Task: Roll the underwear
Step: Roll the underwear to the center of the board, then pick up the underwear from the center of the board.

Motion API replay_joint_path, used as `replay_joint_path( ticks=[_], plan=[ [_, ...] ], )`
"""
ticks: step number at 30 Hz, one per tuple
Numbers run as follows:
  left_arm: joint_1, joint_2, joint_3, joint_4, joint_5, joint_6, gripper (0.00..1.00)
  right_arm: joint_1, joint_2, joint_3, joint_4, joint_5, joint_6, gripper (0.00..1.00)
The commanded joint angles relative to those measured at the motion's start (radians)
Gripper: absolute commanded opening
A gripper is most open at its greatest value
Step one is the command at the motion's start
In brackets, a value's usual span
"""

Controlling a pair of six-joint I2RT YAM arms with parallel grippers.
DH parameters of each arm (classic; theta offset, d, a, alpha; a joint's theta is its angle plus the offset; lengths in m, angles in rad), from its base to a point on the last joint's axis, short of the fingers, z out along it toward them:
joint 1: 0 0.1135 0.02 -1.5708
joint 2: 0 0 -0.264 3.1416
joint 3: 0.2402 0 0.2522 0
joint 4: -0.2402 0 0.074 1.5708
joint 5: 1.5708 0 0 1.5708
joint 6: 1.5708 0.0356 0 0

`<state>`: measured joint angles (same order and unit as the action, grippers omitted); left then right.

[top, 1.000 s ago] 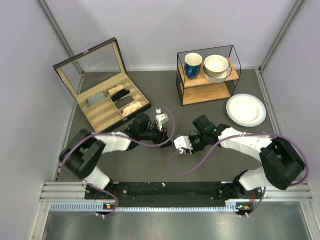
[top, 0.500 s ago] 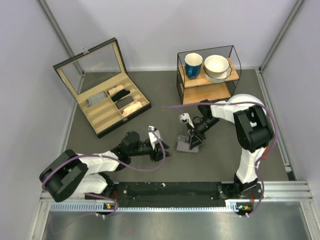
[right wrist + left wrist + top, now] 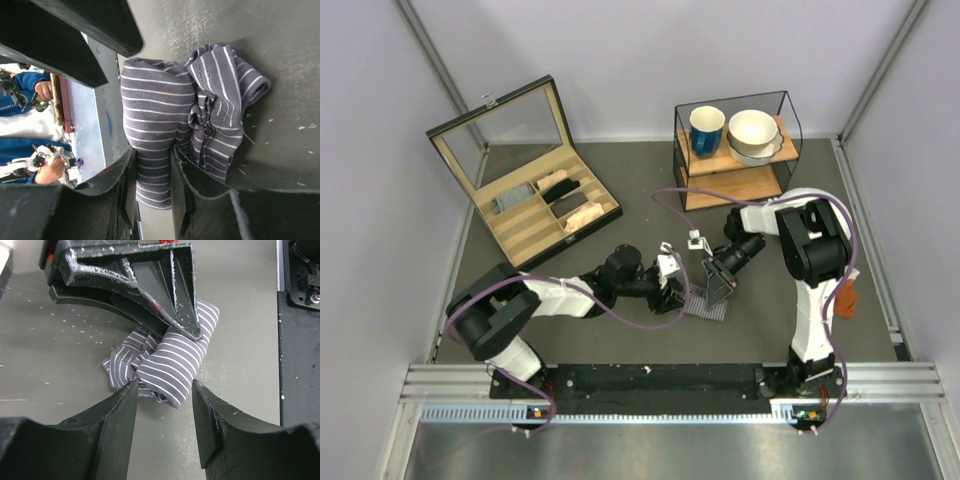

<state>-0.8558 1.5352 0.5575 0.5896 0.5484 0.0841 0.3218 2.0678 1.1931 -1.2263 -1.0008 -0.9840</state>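
The underwear (image 3: 706,306), grey cloth with thin white stripes, lies partly rolled on the dark table in front of the arms. My right gripper (image 3: 154,155) is shut on the thick rolled part (image 3: 150,110), and a crumpled fold bunches beside it. My left gripper (image 3: 164,390) is open, its fingertips on either side of the roll's near end (image 3: 172,362) without pinching it. In the top view the left gripper (image 3: 677,291) comes in from the left and the right gripper (image 3: 714,283) from the right, meeting at the cloth.
An open wooden compartment box (image 3: 582,232) with rolled fabrics sits at the back left. A wire shelf (image 3: 736,190) with a blue mug and bowls stands at the back. A small orange thing (image 3: 846,299) lies by the right arm. The arms' base rail (image 3: 650,378) runs along the near edge.
My left gripper has swung in to the underwear and its jaws have spread wider. The right gripper stays shut on the cloth and has shifted slightly with it.
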Motion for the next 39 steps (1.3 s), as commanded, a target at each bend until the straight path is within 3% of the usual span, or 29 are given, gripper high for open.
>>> replay_joint_path(
  ticks=[1,14,16,17,18,26,29,33,34,39],
  plan=[
    [0.014,0.086,0.073,0.052,0.113,-0.061,0.53,-0.012,0.038,-0.013,0.010,0.166,0.002,0.21],
    [0.035,0.258,0.188,0.001,0.174,-0.081,0.58,-0.013,0.023,-0.018,0.017,0.176,0.001,0.21],
    [0.043,0.281,0.206,-0.005,0.182,-0.081,0.63,-0.013,0.023,-0.018,0.019,0.177,-0.001,0.21],
    [0.043,0.287,0.212,-0.010,0.192,-0.081,0.74,-0.013,0.022,-0.018,0.019,0.177,-0.001,0.21],
    [0.044,0.295,0.228,-0.022,0.197,-0.081,0.98,-0.013,0.020,-0.018,0.019,0.177,-0.001,0.21],
    [0.046,0.378,0.280,-0.071,0.251,-0.081,0.99,-0.013,0.018,-0.020,0.024,0.179,0.001,0.21],
    [0.046,0.396,0.292,-0.082,0.275,-0.080,0.95,-0.013,0.018,-0.020,0.024,0.179,0.001,0.21],
    [0.046,0.427,0.314,-0.089,0.315,-0.081,0.82,-0.013,0.017,-0.020,0.025,0.180,0.001,0.21],
    [0.044,0.443,0.320,-0.096,0.337,-0.080,0.72,-0.013,0.017,-0.020,0.024,0.180,-0.001,0.21],
    [0.044,0.470,0.328,-0.096,0.367,-0.113,0.42,-0.013,0.015,-0.020,0.024,0.180,-0.001,0.21]
  ],
)
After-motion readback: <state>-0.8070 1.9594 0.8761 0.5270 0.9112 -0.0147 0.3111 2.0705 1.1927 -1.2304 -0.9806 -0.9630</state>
